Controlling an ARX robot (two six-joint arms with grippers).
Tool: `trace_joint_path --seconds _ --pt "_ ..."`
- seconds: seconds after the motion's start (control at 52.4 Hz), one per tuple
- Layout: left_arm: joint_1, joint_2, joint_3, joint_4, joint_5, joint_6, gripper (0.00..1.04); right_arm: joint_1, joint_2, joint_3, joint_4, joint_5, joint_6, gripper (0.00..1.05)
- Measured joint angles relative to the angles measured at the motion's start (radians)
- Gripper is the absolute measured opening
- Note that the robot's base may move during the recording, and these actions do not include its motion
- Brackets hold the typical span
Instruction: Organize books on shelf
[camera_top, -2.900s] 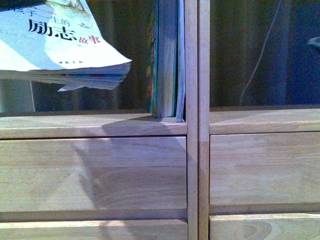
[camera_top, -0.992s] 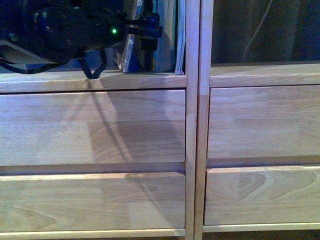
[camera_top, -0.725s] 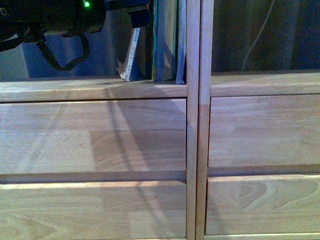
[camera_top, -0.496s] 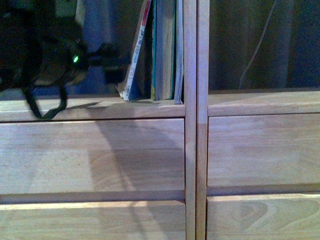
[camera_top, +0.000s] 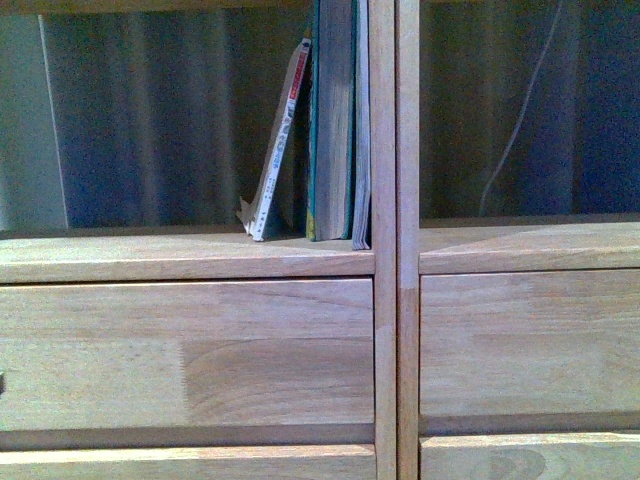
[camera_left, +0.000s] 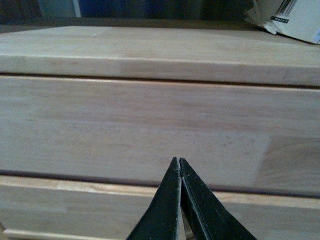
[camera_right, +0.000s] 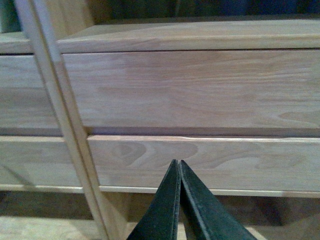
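Observation:
In the front view the light wood shelf (camera_top: 190, 255) holds the books at the right end of its left bay. A thin white book with a red-marked spine (camera_top: 280, 150) leans against the upright thick teal book (camera_top: 332, 120). A thin greyish booklet (camera_top: 361, 130) stands against the post. Only a small dark tip of my left arm shows at the left edge of the front view. My left gripper (camera_left: 179, 161) is shut and empty in front of a drawer front (camera_left: 150, 125); the white book's corner (camera_left: 295, 17) lies on the shelf board above. My right gripper (camera_right: 178, 162) is shut and empty before the right unit's lower drawer (camera_right: 200, 160).
Twin upright posts (camera_top: 396, 240) divide the two bays. The right bay (camera_top: 520, 110) shows a dark curtain and a thin white cable (camera_top: 520, 110) behind. Drawer fronts (camera_top: 190, 350) sit below the shelf board. The floor shows under the unit in the right wrist view (camera_right: 45, 225).
The left arm, which held the white book and then set it leaning against the teal book, has drawn back to the left edge of the front view. The camera view has shifted up.

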Motion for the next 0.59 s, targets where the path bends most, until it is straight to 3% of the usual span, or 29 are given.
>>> trace_joint_path --seconds 0.324,0.401,0.591 --pt "0.054 -0.208 -0.22 0.009 0.055 0.0 0.03 0.02 -0.086 -0.083 -0.001 0.011 -0.013 0.03" --pt "0.093 -0.251 -0.25 -0.005 0.115 0.001 0.03 0.02 -0.162 -0.088 -0.095 0.012 -0.014 0.03" --pt "0.125 -0.361 -0.312 -0.054 0.127 0.002 0.03 0.02 -0.229 -0.106 -0.119 0.013 -0.015 0.03"
